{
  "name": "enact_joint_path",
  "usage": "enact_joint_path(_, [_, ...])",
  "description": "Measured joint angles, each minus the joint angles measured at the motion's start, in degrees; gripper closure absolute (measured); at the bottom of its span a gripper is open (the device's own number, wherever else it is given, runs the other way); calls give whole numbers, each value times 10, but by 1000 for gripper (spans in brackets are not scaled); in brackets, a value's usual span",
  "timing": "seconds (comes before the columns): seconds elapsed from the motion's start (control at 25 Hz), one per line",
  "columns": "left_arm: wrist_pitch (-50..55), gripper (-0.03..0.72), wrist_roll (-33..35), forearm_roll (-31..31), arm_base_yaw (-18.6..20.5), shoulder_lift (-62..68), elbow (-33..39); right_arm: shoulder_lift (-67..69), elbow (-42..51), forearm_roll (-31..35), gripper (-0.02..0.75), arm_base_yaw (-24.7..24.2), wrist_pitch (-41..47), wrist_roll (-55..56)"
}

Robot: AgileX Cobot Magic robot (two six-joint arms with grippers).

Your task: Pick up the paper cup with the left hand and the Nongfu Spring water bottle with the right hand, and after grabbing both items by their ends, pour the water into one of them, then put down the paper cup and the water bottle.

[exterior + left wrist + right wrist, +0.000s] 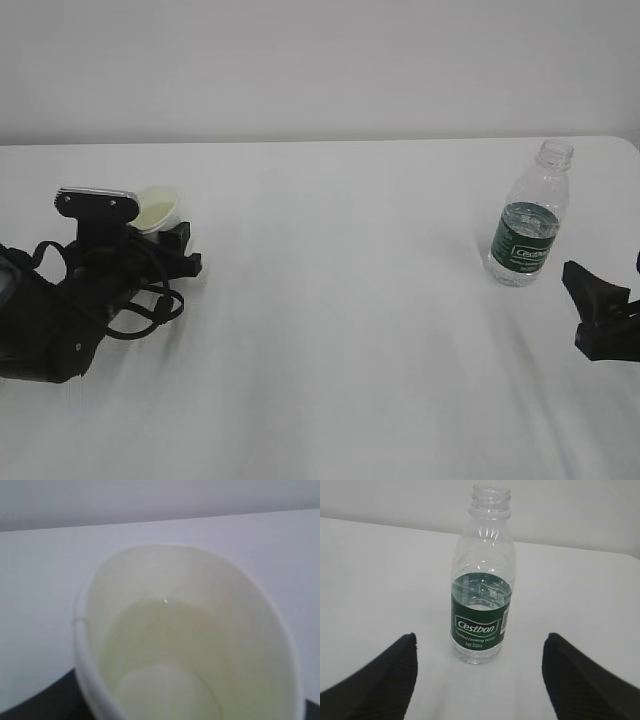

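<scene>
Bottle first: the small clear ribbed plastic water bottle with the dark green label (531, 215) stands upright and capless at the right of the exterior view, on the white tabletop (340, 300), its long axis vertical and water reaching roughly to the top of the label. Your right gripper (598, 315) sits just to the lower right of it, near but not touching. In the right wrist view the bottle (481, 580) stands centred above the gap between the two black fingers (380, 680), which are spread wide with nothing between them. That is the relation the coming move turns on: the bottle lies straight ahead of the jaws, so you would judge a plain forward advance enough to bring them either side of the body, then a close around the lower, labelled part.

At the left of the exterior view, the small white tapered paper cup (157, 208) sits at the tip of your left gripper (165, 240), tilted slightly toward the camera. The left wrist view is filled by the cup (190, 640), its cream inside facing you. The jaws stand part-open at about cup width; you cannot tell from these views whether they press on the cup wall or only bracket it.
</scene>
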Motion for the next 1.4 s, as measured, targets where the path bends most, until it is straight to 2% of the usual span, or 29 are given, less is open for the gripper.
enact_joint_path(0.8, [0,265,0,-5,0,9,-17,0,0,0,148,0,0,0])
enact_joint_path(1.4, [-8,98,0,0,0,9,-17,0,0,-1,148,0,0,0])
